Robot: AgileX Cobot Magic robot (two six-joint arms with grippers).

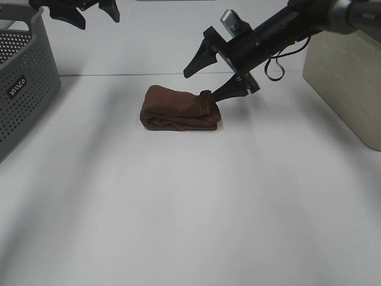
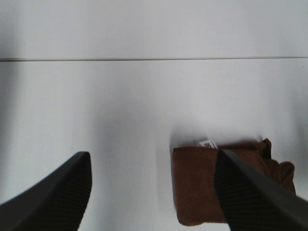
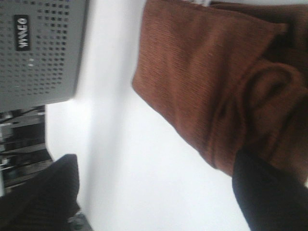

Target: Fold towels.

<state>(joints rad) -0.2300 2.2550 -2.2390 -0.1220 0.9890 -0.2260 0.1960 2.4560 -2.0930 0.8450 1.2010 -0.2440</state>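
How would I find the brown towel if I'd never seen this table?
Look at the white table, between the grey holey basket on the left and the beige box on the right. Near the far middle lies the towel, folded into a small bundle. It is the only dark brown, soft thing there, with one black finger of the right gripper at its right end.

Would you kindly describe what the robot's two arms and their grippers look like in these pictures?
Both arms are black. The right gripper has two tapered black fingers on a flat black bar, a black cylinder above it, a thin black cable looping beside the arm, and small pale lettering near the picture's edge. The left gripper shows similar pointed black fingers. Its wrist view shows the fingers as smooth, blurred dark shapes.
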